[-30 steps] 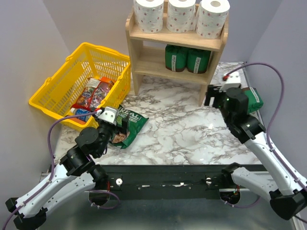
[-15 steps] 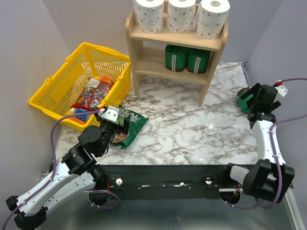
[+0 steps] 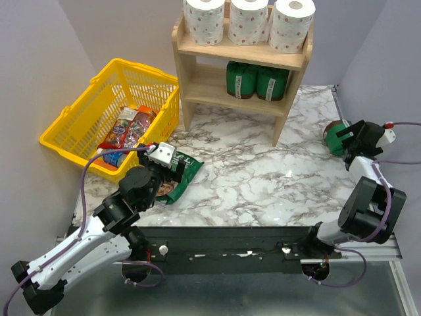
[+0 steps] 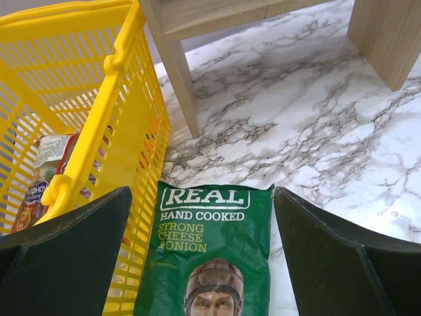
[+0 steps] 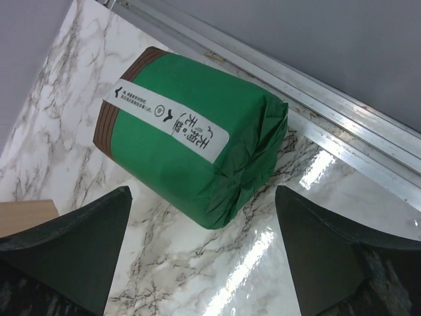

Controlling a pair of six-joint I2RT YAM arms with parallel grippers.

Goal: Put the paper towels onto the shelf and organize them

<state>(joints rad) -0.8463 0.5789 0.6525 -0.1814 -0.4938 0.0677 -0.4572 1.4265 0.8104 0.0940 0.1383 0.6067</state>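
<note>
On the top tier of the shelf (image 3: 240, 54), at the back of the worktop (image 3: 256, 181), stand the paper towels (image 3: 248, 20): 3 white rolls w/ faint red dots, in one row, upright, cores facing up, sides touching or nearly so. They fill the tier from L side panel to R side panel. On the lower tier are 2 green pkgs (image 3: 256, 80), upright, side by side, toward the R half.

The 3rd green pkg (image 5: 191, 155) lies on its side at the worktop's far R edge, just beside the metal rail (image 5: 342, 125) and well apart from the shelf. It has a brown end band and a white label strip on top. The R tool (image 5: 202, 204) is spread wide, pinching nothing. The pkg sits ahead of and btwn its fingers, no contact visible.

The L tool (image 4: 202, 197) is also spread wide and empty, high over a green chip bag (image 4: 210, 257) marked "REAL hand cooked". The bag lies flat on the worktop, its L edge right against the yellow basket (image 3: 72, 128). The basket sits L of the shelf, near its L leg, w/ a few snack packs (image 3: 128, 128) inside.
</note>
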